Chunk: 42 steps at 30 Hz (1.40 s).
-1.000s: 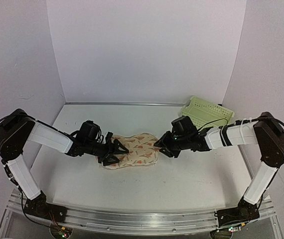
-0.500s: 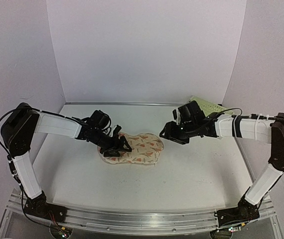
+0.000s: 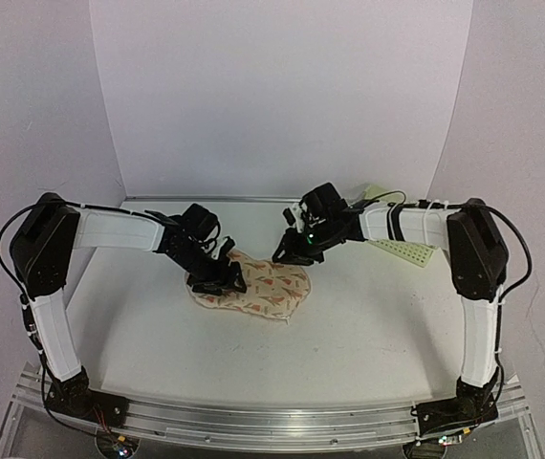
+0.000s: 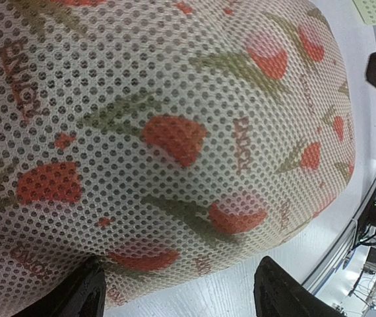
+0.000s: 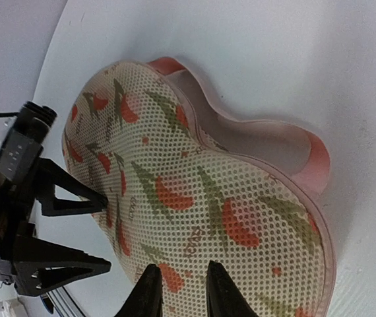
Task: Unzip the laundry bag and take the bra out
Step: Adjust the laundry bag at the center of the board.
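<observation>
The laundry bag (image 3: 261,287) lies flat on the white table, beige mesh with orange-red leaf prints. It fills the left wrist view (image 4: 175,119). In the right wrist view (image 5: 194,198) its pink zip rim (image 5: 313,158) runs along the far edge. My left gripper (image 3: 223,280) is open, its jaws spread at the bag's left end, seen close in its own view (image 4: 178,297). It also shows in the right wrist view (image 5: 107,231). My right gripper (image 3: 287,251) hovers at the bag's far right end, its jaws a narrow gap apart and holding nothing (image 5: 183,290). The bra is hidden.
A pale-green plastic basket (image 3: 408,249) stands at the back right, partly behind my right arm. White walls close the back and both sides. The table's metal front rail (image 3: 253,426) runs along the near edge.
My right arm has reached farther back and inward. The bag has shifted and turned a little. My right gripper moved left to the bag's far end; my left gripper stayed over its left end.
</observation>
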### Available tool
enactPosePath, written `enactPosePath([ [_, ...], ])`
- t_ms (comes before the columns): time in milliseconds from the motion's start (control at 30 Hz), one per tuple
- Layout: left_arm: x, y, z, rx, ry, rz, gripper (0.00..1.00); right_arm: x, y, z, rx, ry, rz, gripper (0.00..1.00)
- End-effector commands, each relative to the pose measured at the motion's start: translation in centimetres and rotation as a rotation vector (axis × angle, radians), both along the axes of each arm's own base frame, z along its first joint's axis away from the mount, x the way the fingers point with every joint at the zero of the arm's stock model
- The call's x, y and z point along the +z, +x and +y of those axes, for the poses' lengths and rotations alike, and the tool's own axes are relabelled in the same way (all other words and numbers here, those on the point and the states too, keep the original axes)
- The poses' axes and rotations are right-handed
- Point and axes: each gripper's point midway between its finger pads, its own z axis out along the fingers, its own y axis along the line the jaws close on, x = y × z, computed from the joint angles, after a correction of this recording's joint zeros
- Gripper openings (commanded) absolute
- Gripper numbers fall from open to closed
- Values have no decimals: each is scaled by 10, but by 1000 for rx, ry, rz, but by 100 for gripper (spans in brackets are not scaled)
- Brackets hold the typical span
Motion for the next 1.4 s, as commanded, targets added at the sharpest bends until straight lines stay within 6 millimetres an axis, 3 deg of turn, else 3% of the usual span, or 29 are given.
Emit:
enactPosePath([
  [0,4,9,10,0,77,-50,77,-12,-2,17,69,47,72,23],
  [267,4,20,10,11,103,-77,77,-62,-22,-6,41,-52,147,11],
  [600,-1,37,-10,-9,71,-68,77,-93,-68,-61,-90,-109,195,0],
  [700,13,45,-23,-18,24,-80,79,-95,-76,-73,-130,-111,197,0],
  [867,53,50,-36,11,-71,-91,81,-88,-72,-80,-192,-110,170,0],
  [1033,82,33,-41,52,-216,-48,84,-88,-67,-81,-218,-113,165,0],
  [1200,93,3,-38,83,-336,37,87,-89,-64,-80,-229,-113,162,0],
  [1367,88,-21,-33,133,-436,142,91,-88,-62,-79,-235,-111,158,0],
])
